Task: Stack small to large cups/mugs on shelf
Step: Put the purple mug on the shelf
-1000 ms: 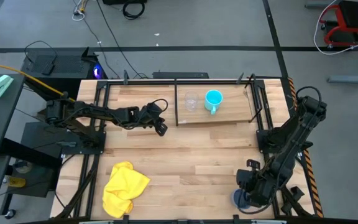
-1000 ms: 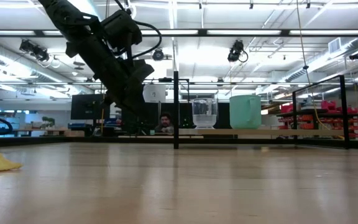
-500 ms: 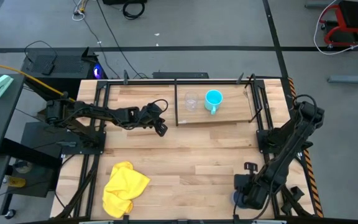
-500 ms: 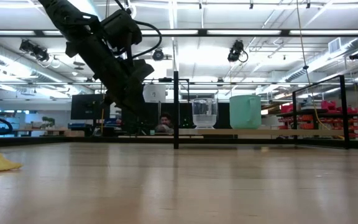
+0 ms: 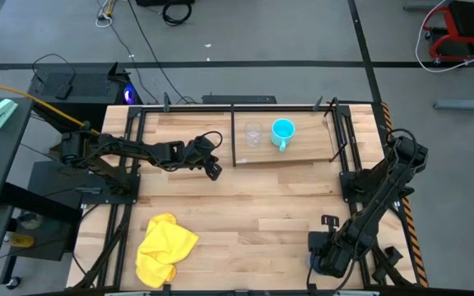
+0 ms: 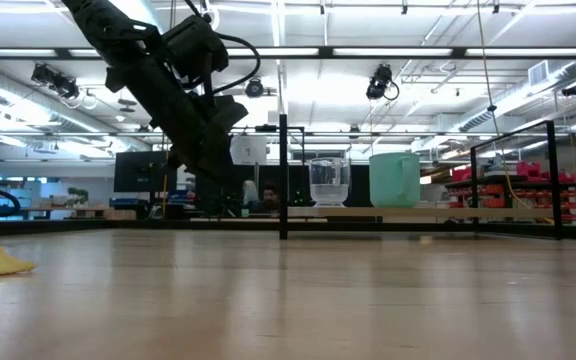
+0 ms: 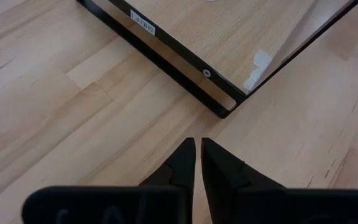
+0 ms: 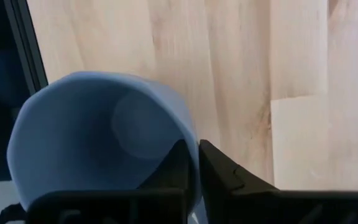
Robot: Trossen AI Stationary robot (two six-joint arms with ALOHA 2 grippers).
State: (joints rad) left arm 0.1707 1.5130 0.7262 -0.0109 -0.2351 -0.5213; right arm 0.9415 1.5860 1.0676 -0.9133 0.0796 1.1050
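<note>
Right hand (image 8: 192,163) low at the desk's near right corner, fingers pinched on the rim of the grey-blue mug (image 8: 98,134), one finger inside the wall and one outside. Mug pale grey-blue, round-mouthed, matte inside, at the desk's (image 5: 253,210) very front edge. Left hand (image 7: 197,155) above bare desk just off the shelf's left near corner, fingers nearly touching with only a sliver between, holding nothing.

Shelf (image 5: 303,152) a thin light-wood board against the far edge, black metal uprights at its ends. On it, two vessels close side by side but apart: one small clear cup (image 5: 254,133) to the left, one bright cyan handled mug (image 5: 282,131) to the right, both upright.

Three vessels in all. One crumpled yellow cloth (image 5: 164,247) near the front left corner.
</note>
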